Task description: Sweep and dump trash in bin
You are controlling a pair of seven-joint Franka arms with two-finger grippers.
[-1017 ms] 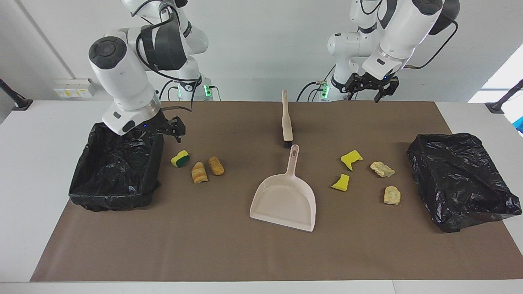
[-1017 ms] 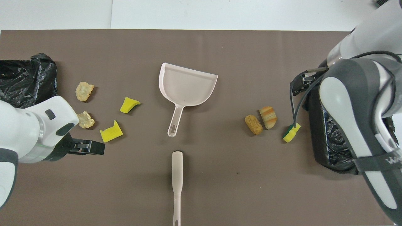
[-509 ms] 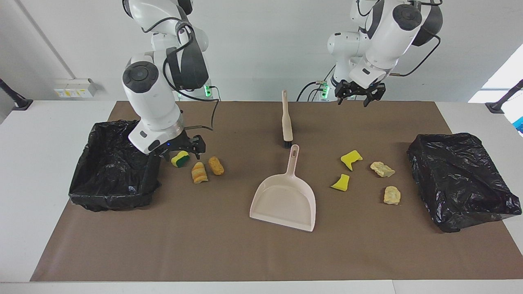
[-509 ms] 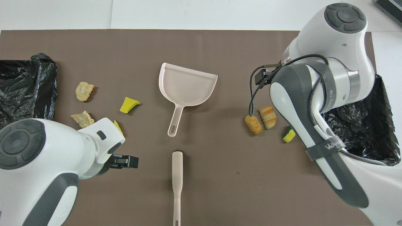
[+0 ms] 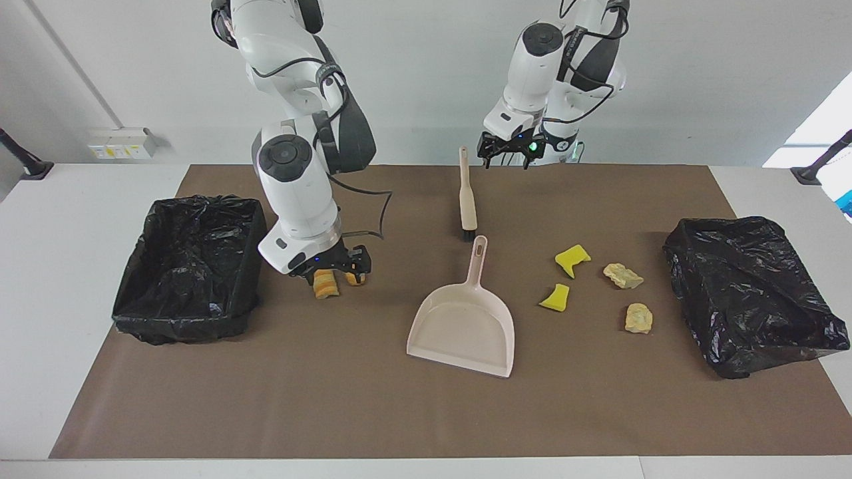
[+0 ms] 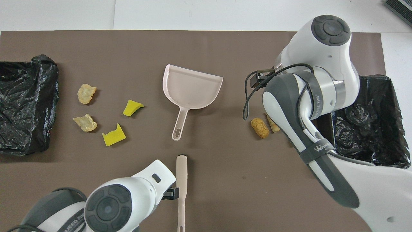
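The trash lies in two groups beside the beige dustpan [image 5: 466, 329] [image 6: 191, 87]. Toward the left arm's end are two yellow sponge pieces [image 5: 572, 258] [image 5: 556, 297] [image 6: 113, 137] and two cream chunks [image 5: 623, 275] [image 5: 639, 318] [image 6: 86, 93]. Toward the right arm's end are two orange-tan lumps [image 5: 325, 287] [image 6: 259, 127]. My right gripper [image 5: 336, 269] hangs open just over them, holding nothing. The yellow-green sponge is hidden under that arm. The beige brush [image 5: 467, 196] [image 6: 182, 180] lies nearer the robots than the dustpan. My left gripper [image 5: 508, 154] is open and empty beside the brush handle's end.
A black-lined bin [image 5: 186, 266] [image 6: 370, 122] stands at the right arm's end of the brown mat [image 5: 373, 399]. A second black bag-lined bin [image 5: 752, 293] [image 6: 25, 103] sits at the left arm's end. White tabletop borders the mat.
My right gripper has swung from the bin's edge toward the middle and now hangs over the orange-tan lumps, covering the yellow-green sponge. My left gripper has moved over to the brush handle.
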